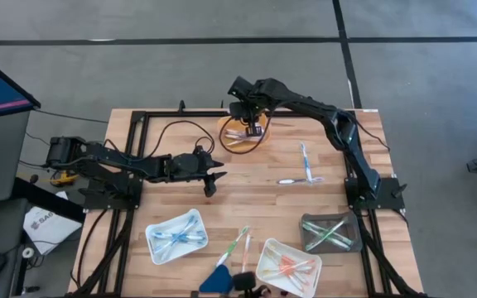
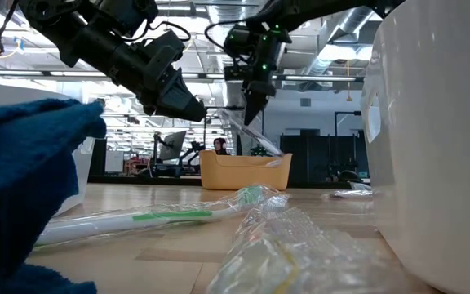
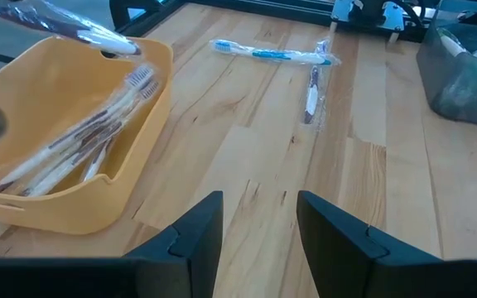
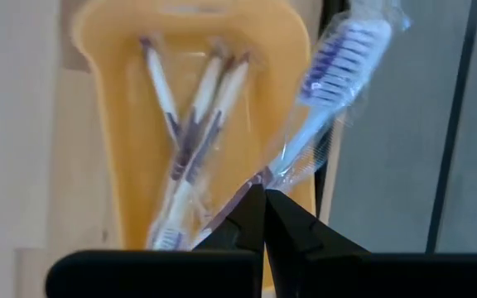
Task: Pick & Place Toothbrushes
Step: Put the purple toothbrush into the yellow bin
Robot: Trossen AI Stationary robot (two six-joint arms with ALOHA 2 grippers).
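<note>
Toothbrush [image 4: 338, 79]: wrapped, pinched by right gripper [image 4: 263, 199] over orange tray [image 1: 240, 142], 12 o'clock.
Left gripper [image 3: 259, 219]: spread, empty, 9 o'clock.
Risk: slippery wrapper, thin pinch, possible drop outside tray.

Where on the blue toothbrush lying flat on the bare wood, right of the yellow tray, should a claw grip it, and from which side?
Grip the blue toothbrush at mid-handle, coming straight down from above. It lies flat on the table in a clear wrapper, with open wood beside the handle for the claw's fingers. A white toothbrush touches or nearly touches one end, so stay clear of it.
</note>
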